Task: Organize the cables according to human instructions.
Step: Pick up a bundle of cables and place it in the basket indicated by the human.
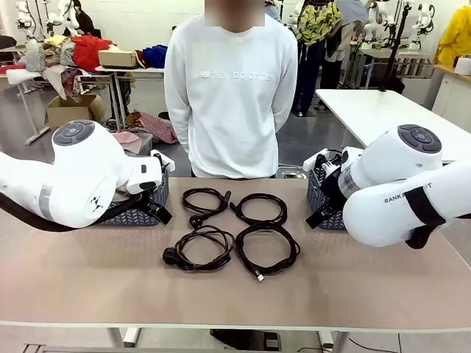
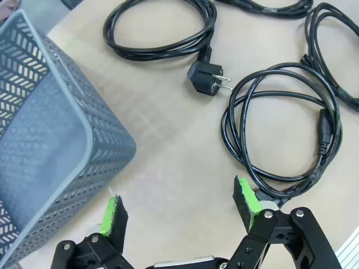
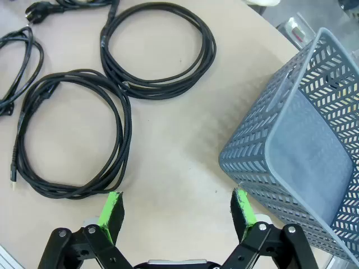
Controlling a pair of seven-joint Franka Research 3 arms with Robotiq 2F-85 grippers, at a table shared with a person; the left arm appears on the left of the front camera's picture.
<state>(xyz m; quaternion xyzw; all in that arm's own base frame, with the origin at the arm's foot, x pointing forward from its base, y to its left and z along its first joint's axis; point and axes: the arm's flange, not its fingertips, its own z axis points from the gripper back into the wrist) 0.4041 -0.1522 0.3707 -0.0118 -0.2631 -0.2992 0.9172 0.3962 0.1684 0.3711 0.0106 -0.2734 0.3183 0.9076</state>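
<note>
Counter point(image 1: 88, 287): tan top. Grey perforated basket point(image 1: 138, 216) at far left, 2nd grey basket point(image 1: 317, 195) at far right, both upright. Person in white sweatshirt point(image 1: 230, 95) stands at far edge, ctr, arms behind back. Bkgd: white table point(image 1: 375, 110), cardboard box point(image 1: 73, 109) on floor, clothing pile point(image 1: 88, 48).

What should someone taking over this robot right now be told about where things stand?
Left end effector: open, empty, above the table between the left basket and the cables.
Right end effector: open, empty, beside the right basket.
Cables: four coils in a two-by-two block mid-table, apart from both baskets.
Done: nothing sorted yet.
Left: all four cables, on instructions from the person across the table.
</note>
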